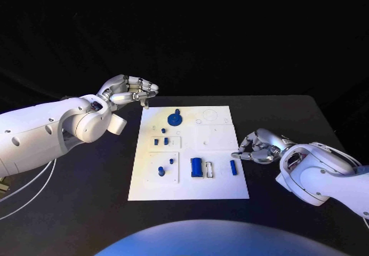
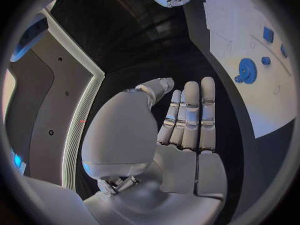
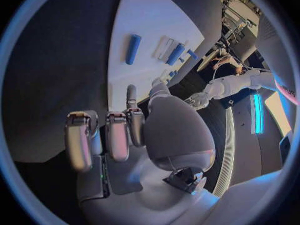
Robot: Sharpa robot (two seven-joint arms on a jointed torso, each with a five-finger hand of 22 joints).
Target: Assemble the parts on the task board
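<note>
Both hands hold nothing: left hand point(image 1: 129, 89) sits upper left of the task board point(image 1: 191, 152) with fingers loosely curled, right hand point(image 1: 257, 148) at its right edge. Nearest part, the blue bar point(image 1: 233, 167), looks light, stiff, probably slick. I'd pinch its long sides mid-length.

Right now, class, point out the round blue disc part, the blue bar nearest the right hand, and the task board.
Round blue disc part point(image 1: 176, 118), head view, its centre.
Blue bar point(image 1: 233, 167), head view, mid-length.
Task board point(image 1: 219, 186), head view, bare near corner.
</note>
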